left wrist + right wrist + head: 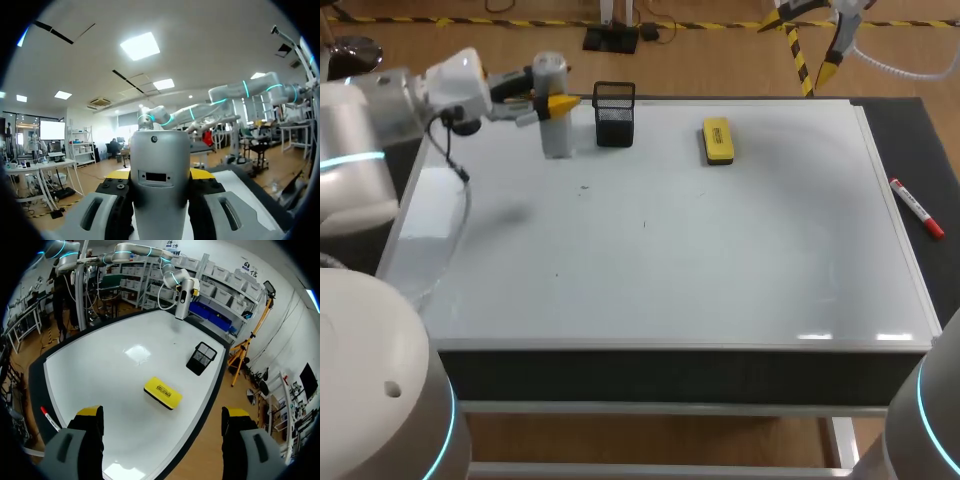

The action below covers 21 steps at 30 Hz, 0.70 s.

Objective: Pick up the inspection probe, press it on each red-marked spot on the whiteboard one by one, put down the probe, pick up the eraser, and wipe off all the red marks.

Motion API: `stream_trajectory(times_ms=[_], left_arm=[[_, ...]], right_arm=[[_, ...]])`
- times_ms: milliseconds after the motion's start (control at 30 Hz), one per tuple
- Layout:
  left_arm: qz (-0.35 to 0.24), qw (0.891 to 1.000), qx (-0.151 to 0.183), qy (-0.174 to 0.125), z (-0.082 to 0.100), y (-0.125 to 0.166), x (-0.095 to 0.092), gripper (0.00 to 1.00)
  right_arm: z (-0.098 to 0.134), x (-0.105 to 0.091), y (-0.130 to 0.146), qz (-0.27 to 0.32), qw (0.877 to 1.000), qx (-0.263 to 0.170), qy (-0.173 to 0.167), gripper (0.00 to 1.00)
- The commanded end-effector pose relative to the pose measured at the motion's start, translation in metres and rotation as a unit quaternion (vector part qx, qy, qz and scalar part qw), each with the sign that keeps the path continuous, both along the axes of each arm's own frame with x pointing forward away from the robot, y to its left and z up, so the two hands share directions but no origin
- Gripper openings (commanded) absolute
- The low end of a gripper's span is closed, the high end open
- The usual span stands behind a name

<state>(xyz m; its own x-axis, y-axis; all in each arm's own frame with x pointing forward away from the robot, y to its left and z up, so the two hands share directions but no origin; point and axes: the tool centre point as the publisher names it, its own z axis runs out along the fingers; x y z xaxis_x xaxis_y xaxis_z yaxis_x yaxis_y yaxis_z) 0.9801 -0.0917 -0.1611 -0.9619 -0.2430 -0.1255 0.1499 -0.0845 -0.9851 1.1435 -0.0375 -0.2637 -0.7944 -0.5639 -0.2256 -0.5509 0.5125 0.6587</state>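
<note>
**Probe in left tool at far left of board, right tool wide open**

Our right tool (162,422) hangs above the far right side of the bench (905,130). Its two yellow-tipped fingers are spread wide with nothing between them.

The whiteboard (720,260) lies flat and covers most of the bench. We see a few small dark specks on its left half, but cannot tell their colour.

A red marker (917,207) lies on the dark bench top just beside the board's right edge, off the board.

The yellow eraser (717,140) lies flat on the far part of the board, right of middle, left of the right tool and well apart from it.

A black mesh cup (614,113) stands upright at the far edge, left of the eraser.

Just left of the cup, our left tool (548,103) grips the grey probe (553,125) from both sides. The probe is upright, with its lower end at the board's far left area. We cannot tell if it touches the board.
</note>
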Motion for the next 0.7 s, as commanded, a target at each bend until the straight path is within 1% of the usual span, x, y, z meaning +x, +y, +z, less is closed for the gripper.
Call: stream_trajectory(times_ms=[33,133,233,433,567,700], left_arm=[[-0.049,0.999,0.008,-0.011,0.014,-0.016,0.051,0.00],[-0.059,0.998,0.012,-0.016,0.023,-0.024,0.064,0.00],[-0.061,0.998,0.014,-0.017,0.026,-0.030,0.079,0.00],[-0.069,0.997,0.012,-0.015,0.026,-0.045,0.105,0.00],[-0.075,0.997,0.009,-0.016,0.026,-0.055,0.118,0.00],[-0.079,0.997,0.006,-0.017,0.022,-0.063,0.134,0.00]], right_arm=[[0.000,0.009,-0.003,0.016,1.000,-0.006,0.014,1.00],[0.000,0.009,-0.003,0.016,1.000,-0.006,0.014,1.00],[0.000,0.009,-0.003,0.016,1.000,-0.006,0.014,1.00],[0.000,0.009,-0.003,0.016,1.000,-0.006,0.014,1.00],[0.000,0.009,-0.003,0.016,1.000,-0.006,0.014,1.00],[0.000,0.009,-0.003,0.016,1.000,-0.006,0.014,1.00]])
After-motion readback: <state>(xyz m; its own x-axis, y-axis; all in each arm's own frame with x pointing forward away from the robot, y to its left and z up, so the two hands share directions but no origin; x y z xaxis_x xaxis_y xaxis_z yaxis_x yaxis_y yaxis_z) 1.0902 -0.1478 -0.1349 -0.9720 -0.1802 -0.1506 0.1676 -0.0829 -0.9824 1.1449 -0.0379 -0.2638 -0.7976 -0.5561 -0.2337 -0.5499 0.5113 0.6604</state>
